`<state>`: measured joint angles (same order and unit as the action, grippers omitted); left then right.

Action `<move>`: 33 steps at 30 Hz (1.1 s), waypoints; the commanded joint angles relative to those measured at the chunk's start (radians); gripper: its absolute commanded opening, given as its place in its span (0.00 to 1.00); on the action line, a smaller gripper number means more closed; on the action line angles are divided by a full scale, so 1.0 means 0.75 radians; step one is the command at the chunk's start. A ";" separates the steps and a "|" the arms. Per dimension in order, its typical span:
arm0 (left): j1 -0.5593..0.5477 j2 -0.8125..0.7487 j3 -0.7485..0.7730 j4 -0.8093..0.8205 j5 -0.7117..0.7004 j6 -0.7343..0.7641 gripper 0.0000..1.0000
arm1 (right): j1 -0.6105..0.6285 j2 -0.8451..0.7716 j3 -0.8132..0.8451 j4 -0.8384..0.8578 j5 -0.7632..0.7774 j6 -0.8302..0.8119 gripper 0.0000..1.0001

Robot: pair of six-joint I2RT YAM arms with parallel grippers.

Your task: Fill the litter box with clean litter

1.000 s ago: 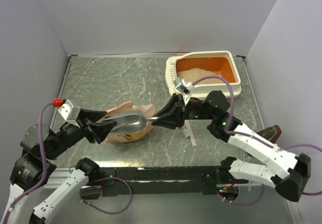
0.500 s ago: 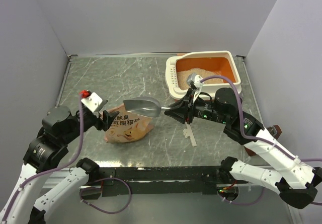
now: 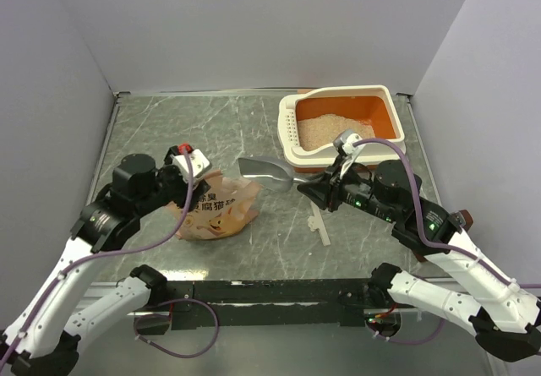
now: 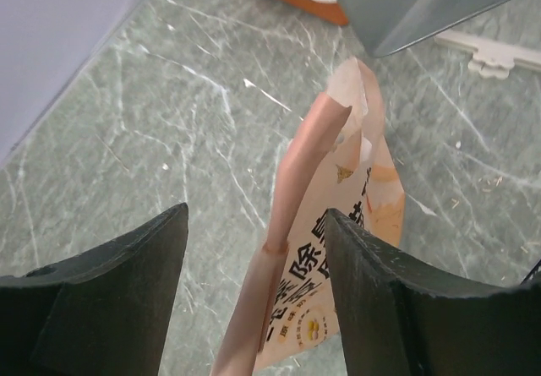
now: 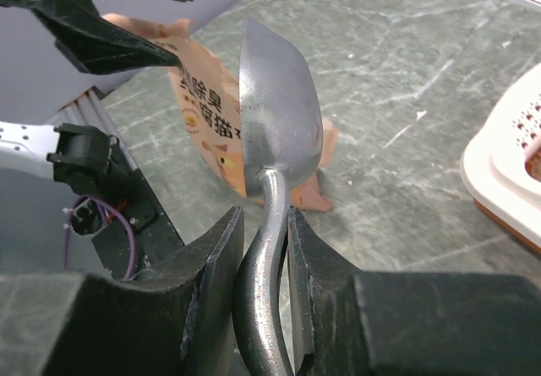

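Observation:
The litter box (image 3: 397,110) stands at the back right, with pale clean litter (image 3: 325,129) heaped in its orange basin. My right gripper (image 3: 317,188) is shut on the handle of the grey metal scoop (image 3: 266,173) and holds it above the table, between the tan-orange bag (image 3: 215,211) and the box. In the right wrist view the gripper (image 5: 264,224) clamps the scoop handle (image 5: 269,198); what the scoop holds does not show. My left gripper (image 3: 196,186) is open over the bag's top; in the left wrist view (image 4: 254,224) the bag's edge (image 4: 296,173) runs between the spread fingers.
A white plastic strip (image 3: 317,222) lies on the grey marble table in front of the box. Pale walls close the left, back and right sides. The black base rail (image 3: 270,291) runs along the near edge.
The right gripper has carried the scoop to the right, away from the bag mouth toward the litter box. The left arm has swung right, its gripper now over the bag's top.

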<state>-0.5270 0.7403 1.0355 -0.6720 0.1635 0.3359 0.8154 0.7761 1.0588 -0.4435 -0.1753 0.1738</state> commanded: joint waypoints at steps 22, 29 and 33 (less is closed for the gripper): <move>-0.007 -0.161 -0.268 0.059 0.091 -0.002 0.01 | 0.036 0.213 0.271 -0.200 -0.051 -0.101 0.00; -0.007 -0.289 -0.360 0.149 0.101 -0.047 0.01 | 0.199 0.403 0.478 -0.308 -0.030 -0.315 0.00; -0.007 -0.312 -0.366 0.166 0.122 -0.047 0.01 | 0.232 0.475 0.542 -0.372 0.037 -0.438 0.00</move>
<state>-0.5316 0.5255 0.7643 -0.6003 0.2459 0.3271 0.9703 1.0992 1.3983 -0.6846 -0.1993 -0.0299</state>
